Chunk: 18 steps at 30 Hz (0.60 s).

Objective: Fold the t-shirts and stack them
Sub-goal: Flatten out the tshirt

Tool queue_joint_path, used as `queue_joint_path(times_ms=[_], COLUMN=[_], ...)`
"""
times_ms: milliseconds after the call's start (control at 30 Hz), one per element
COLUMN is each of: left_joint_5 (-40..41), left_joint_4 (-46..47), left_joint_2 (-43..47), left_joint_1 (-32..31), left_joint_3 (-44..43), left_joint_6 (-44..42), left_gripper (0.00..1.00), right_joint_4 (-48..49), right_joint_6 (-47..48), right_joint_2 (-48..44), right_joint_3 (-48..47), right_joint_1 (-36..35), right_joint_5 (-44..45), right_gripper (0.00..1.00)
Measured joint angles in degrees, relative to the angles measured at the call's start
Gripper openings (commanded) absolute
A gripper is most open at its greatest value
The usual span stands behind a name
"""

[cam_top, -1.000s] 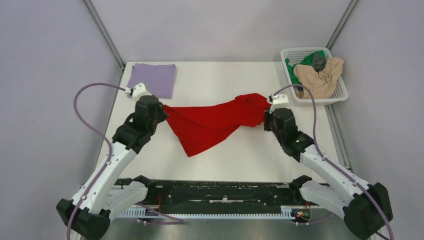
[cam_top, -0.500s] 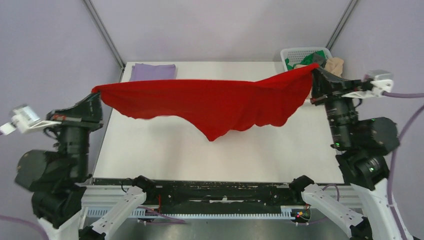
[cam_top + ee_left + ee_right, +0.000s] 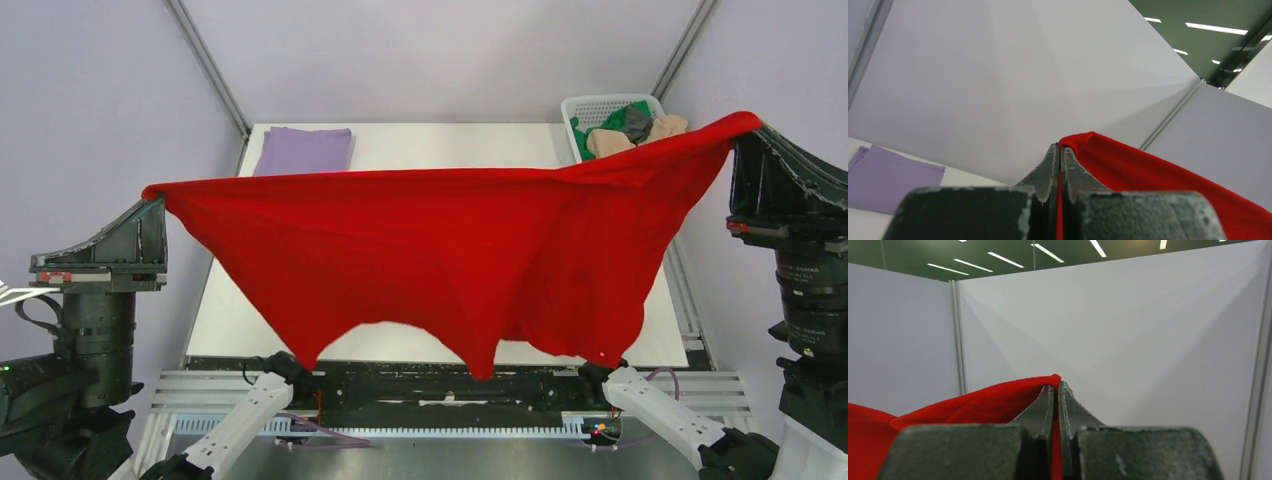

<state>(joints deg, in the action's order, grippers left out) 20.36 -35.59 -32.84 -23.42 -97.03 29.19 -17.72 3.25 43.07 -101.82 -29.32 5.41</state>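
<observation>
Progress: lavender t-shirt [image 3: 305, 150] lay folded on the table [image 3: 450, 145]; left gripper [image 3: 1060, 150] and right gripper [image 3: 1055, 385] clamped the red t-shirt [image 3: 450, 250] (basket shirts [image 3: 640, 125] unfolded).

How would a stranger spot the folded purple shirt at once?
Look at the far left corner of the white table. The lavender t-shirt lies there, flat. It alone is folded: the red t-shirt hangs stretched in the air, other shirts sit crumpled in the basket.
</observation>
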Motion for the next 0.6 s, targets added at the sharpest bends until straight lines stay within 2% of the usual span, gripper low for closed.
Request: queue_joint_path(times_ms=[200, 367, 500, 600], left_joint_5=[1.92, 9.9, 19.78, 23.04], left_joint_4=[-0.7, 2.64, 4.63, 4.92], left_joint_2=[-1.05, -6.58, -18.88, -32.79], left_joint_1=[-0.11, -0.39, -0.37, 1.2], left_joint_3=[0.22, 6.86, 19.19, 25.35], left_joint_6=[-0.11, -0.07, 0.61, 2.78], left_gripper=[0.02, 0.02, 0.02, 0.02], right_joint_4=[1.31, 7.8, 14.34, 17.46], right_joint_6=[3.93, 8.31, 10.71, 9.97], right_joint_2=[4.26, 9.14, 16.65, 26.38], right_joint_3=[1.2, 13.77, 26.77, 34.1], right_joint_1=[-0.04, -0.09, 0.42, 3.13], right_joint_5=[5.49, 17.2, 26.62, 27.69], right_gripper=[0.0, 0.02, 0.02, 0.01])
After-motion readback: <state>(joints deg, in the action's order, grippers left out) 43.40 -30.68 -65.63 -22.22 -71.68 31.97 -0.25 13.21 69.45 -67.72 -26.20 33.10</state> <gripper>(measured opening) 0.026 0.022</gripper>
